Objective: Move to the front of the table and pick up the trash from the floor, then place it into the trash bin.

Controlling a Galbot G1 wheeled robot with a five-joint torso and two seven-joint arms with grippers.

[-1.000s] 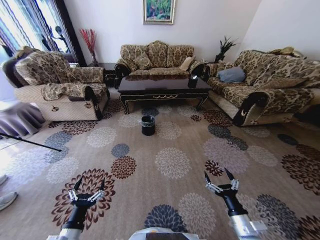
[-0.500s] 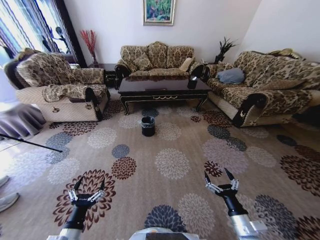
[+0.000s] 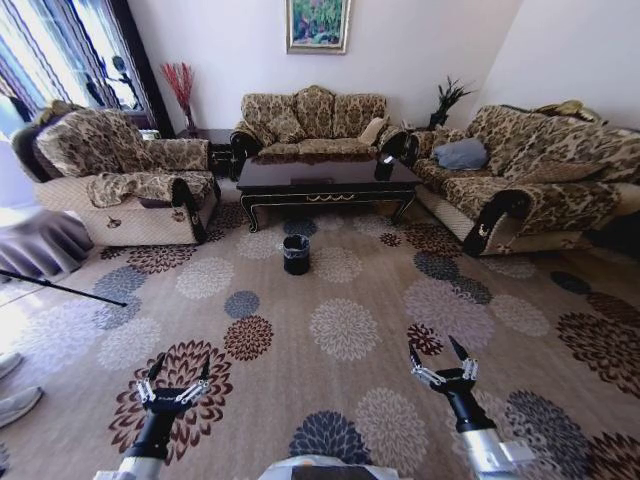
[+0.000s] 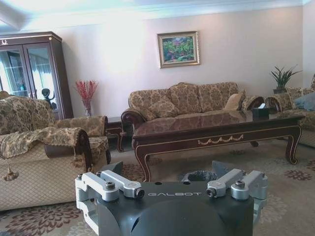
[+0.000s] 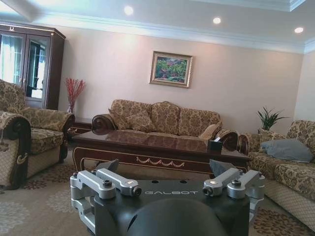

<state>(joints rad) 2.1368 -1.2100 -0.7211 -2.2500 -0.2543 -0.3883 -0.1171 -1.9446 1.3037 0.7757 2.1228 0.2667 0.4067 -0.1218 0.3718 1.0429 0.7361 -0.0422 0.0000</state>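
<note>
Arms both low & fwd over carpet [image 3: 345, 330], left gripper [image 3: 178, 372] & right gripper [image 3: 438, 354] w/ fingers spread, holding nothing. Bin [image 3: 296, 253] on carpet just in front of table [image 3: 325, 180], well ahead of both. Trash too small to tell.

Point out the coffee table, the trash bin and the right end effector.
table [image 3: 325, 176]: head view, on its glossy dark top.
trash bin [image 3: 296, 258]: head view, on its black side wall, on the carpet in front of the table.
right end effector [image 3: 438, 358]: head view, midway between its spread fingertips.
</note>
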